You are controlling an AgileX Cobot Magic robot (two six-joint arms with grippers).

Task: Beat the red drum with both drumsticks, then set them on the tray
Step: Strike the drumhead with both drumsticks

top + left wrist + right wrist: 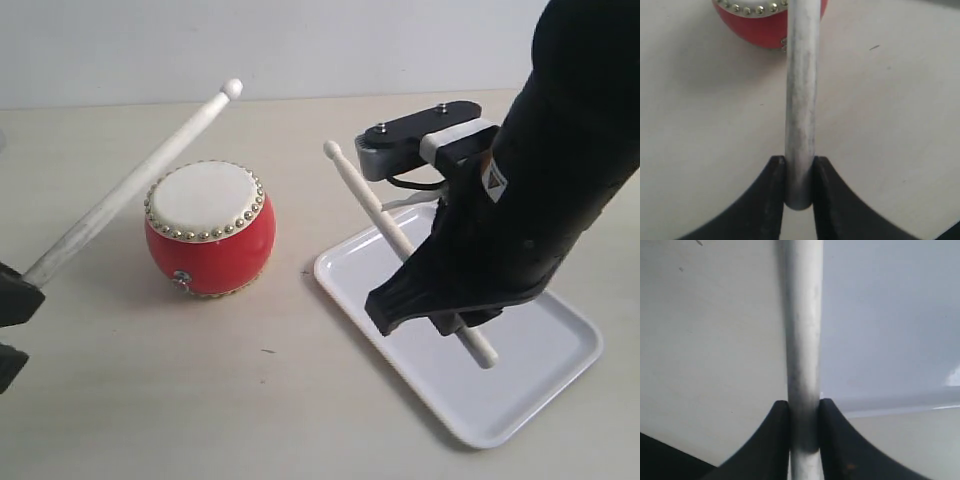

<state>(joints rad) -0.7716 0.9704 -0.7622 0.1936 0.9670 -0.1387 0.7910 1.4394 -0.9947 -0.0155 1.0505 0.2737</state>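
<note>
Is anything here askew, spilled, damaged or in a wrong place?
Nothing stands out. The red drum sits whole on the table, drumhead up. The left gripper clamps the left drumstick, the right gripper the right drumstick. The tray lies flat, nothing spilled.

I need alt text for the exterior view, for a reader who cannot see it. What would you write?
The right hand holds a drumstick slanted over a white tray on the right of a pale table. The left hand, at the lower left edge, holds a second drumstick slanting up beside a red drum with a cream head.
</note>
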